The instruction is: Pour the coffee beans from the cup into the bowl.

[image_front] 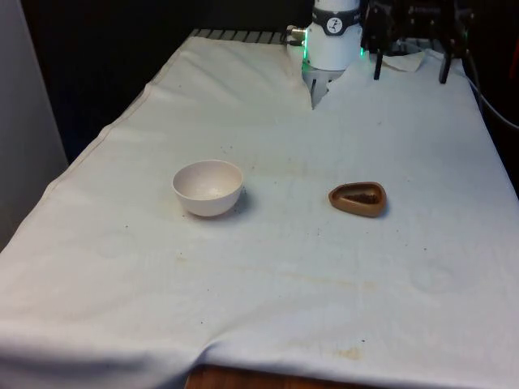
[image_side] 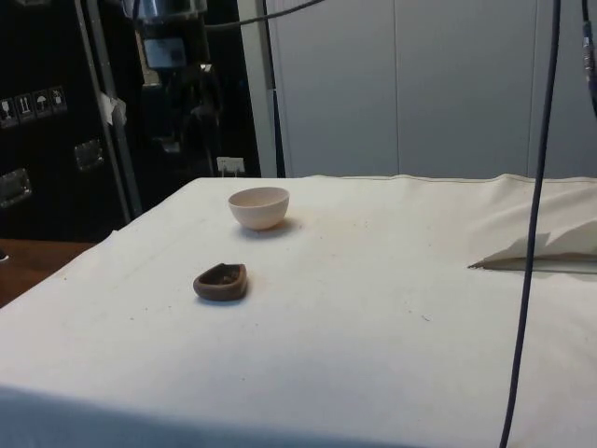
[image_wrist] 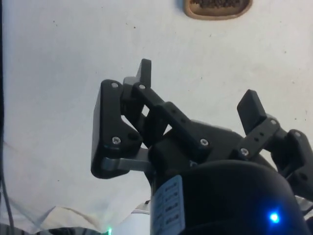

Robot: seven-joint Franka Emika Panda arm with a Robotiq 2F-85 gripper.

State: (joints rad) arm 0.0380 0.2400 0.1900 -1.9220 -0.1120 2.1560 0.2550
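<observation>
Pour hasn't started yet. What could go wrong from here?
1. The brown cup is low, shallow and teardrop-shaped, so the open gripper may get a poor hold on it.
2. Its beans lie near the rim; a tilt during lifting may spill them on the white cloth.
3. The white bowl stands apart from the cup, so the carry adds spill risk.

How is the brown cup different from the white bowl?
The low brown wooden cup is rounded-triangular; the round white bowl stands taller. The cup holds dark coffee beans; the bowl looks empty. Both sit upright, apart, on the white cloth.
</observation>
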